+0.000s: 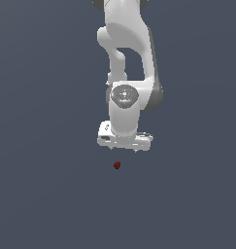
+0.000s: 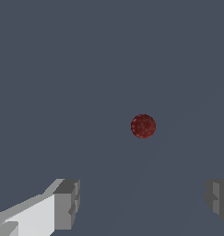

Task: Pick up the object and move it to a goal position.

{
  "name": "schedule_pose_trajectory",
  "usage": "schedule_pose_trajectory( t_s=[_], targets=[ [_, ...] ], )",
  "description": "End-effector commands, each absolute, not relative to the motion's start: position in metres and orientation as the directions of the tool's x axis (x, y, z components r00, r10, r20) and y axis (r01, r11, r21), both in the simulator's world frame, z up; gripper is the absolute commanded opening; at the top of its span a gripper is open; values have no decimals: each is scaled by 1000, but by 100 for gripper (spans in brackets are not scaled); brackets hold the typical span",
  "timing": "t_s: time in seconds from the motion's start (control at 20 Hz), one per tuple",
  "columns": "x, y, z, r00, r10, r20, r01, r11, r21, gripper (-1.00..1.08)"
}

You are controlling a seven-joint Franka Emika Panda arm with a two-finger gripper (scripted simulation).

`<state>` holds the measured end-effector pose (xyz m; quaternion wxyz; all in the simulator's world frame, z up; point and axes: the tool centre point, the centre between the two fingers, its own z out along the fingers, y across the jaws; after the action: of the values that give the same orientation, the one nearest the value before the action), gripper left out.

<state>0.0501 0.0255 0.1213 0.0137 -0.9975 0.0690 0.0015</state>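
Note:
The object (image 1: 117,165) is a tiny dark red, lumpy ball lying on the dark grey surface, just below the white gripper (image 1: 125,149) in the exterior view and slightly toward that view's left. In the wrist view the object (image 2: 143,126) lies apart from the gripper (image 2: 143,203), beyond the two grey fingertips (image 2: 67,203), which stand wide apart. The gripper is open with nothing between its fingers.
The white arm (image 1: 126,58) comes down from the top of the exterior view. Around it there is only the flat dark grey surface (image 1: 42,194).

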Motion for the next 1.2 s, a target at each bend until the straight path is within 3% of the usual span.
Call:
schedule_pose_trajectory(
  t_s=[0.0, 1.15],
  targets=[
    [60, 18, 106, 983, -182, -5, -182, -983, -20, 100],
    [79, -2, 43, 958, -287, -1, -287, -958, 0, 100]
  ],
)
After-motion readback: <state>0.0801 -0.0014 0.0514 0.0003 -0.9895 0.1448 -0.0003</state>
